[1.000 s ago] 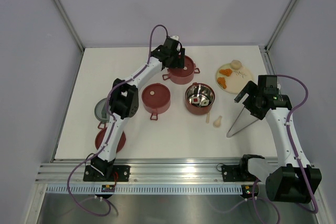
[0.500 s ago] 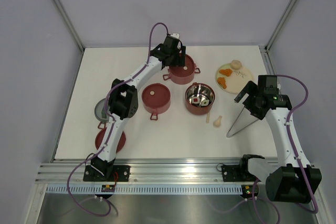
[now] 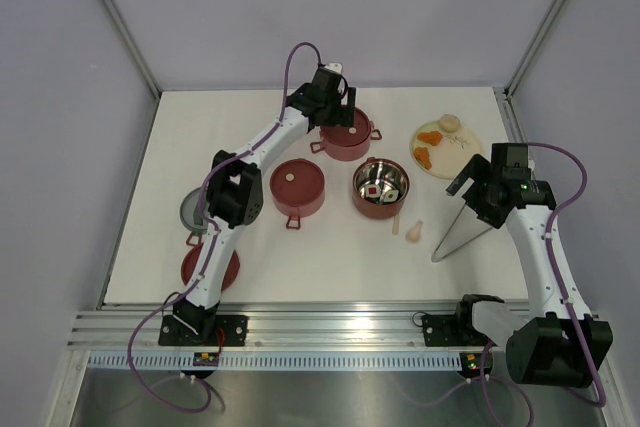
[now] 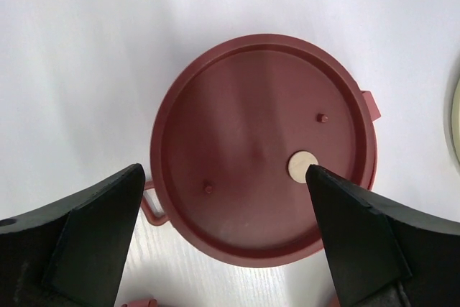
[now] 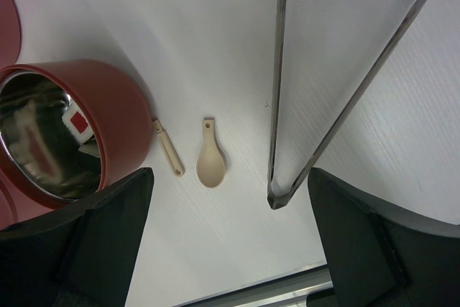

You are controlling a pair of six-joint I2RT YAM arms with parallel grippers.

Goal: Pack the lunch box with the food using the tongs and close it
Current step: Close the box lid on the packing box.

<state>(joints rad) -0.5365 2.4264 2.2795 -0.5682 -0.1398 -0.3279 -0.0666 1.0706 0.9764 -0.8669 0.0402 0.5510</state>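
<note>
Loose lids: a dark-red disc lid (image 3: 210, 267) and the grey top lid (image 3: 197, 211) lie at lower left of the overhead view, not yet on the stack; closing is still to do.
Tongs (image 3: 455, 229): flat on the table at lower right, hinge toward the near edge, arms spread in a V; nothing grips them; in the right wrist view they lie between that gripper's fingers but untouched.
Right gripper (image 5: 226, 239): jaws wide, empty; the forearm hangs just over the open end of the tongs, pointed down.
Small spoon (image 3: 414, 231): cream, just left of the tongs.
Open bowl (image 3: 381, 187): middle of the frame, steel inside, a few pieces already in; packing looks partly done.
Lidded bowl, centre (image 3: 298, 186): covered, left of the open one.
Plate (image 3: 470, 159): upper right; orange food (image 3: 431, 135) and a pale piece remain, so transfers are left.
Far bowl (image 4: 262, 149): top centre, lid seated.
Left gripper (image 4: 223, 249): spread wide above that lid, clear of it, holding nothing; arm stretched far across the table.
</note>
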